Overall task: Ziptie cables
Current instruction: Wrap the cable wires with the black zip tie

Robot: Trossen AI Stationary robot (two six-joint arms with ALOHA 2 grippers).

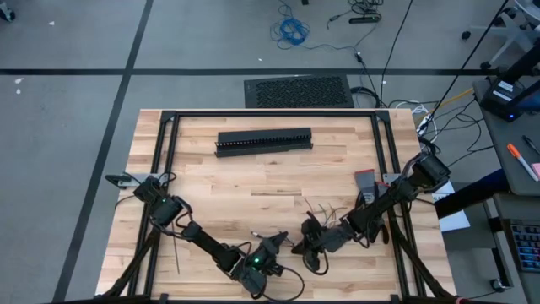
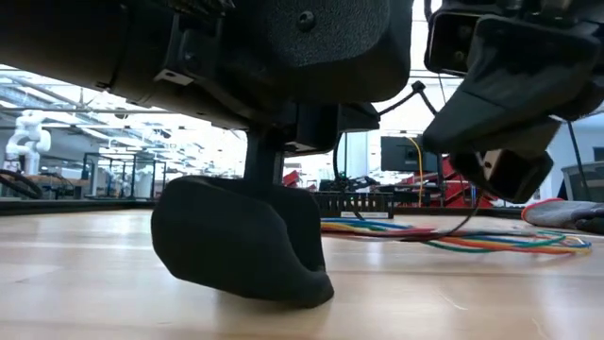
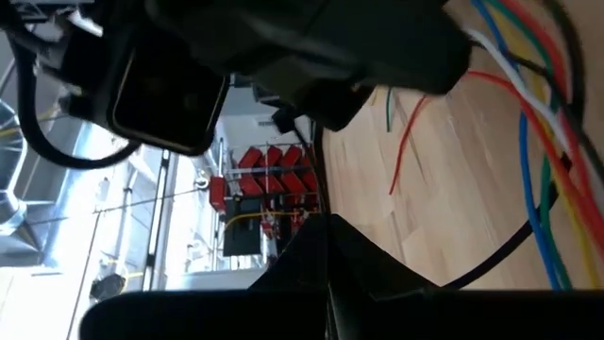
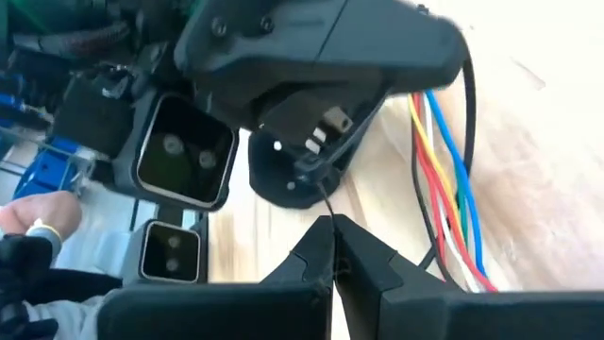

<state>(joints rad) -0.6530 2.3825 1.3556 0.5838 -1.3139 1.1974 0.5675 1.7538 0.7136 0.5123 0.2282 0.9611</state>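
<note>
The cables [image 1: 331, 211], thin red, orange, white, blue and green wires, lie on the wooden table near its front right; they also show in the low view [image 2: 453, 238] and in both wrist views [image 3: 538, 123] [image 4: 444, 189]. My left gripper [image 1: 283, 247] and my right gripper [image 1: 305, 245] stand tip to tip just left of the cables, both shut. A thin dark ziptie [image 4: 321, 198] runs between them. Another thin dark strip [image 1: 175, 253] lies flat on the table beside my left arm. My left gripper [image 4: 300, 175] meets the ziptie's far end [image 4: 310, 178] at its shut fingertips, just above the table. Its own wrist view shows the strip at the shut fingertips too. My right gripper [image 4: 332, 227] pinches the ziptie's near end [image 4: 327, 215] between its two fingers, at their free ends. The fingers come at a slant from the table's right side and lie along the strip. The strip runs straight on to my left gripper.
A long black slotted duct [image 1: 264, 141] lies across the far middle of the table. A small red and grey item [image 1: 364, 179] sits by my right arm. A person's hand [image 4: 28, 222] shows beyond the table. Bare wood lies between the duct and the grippers.
</note>
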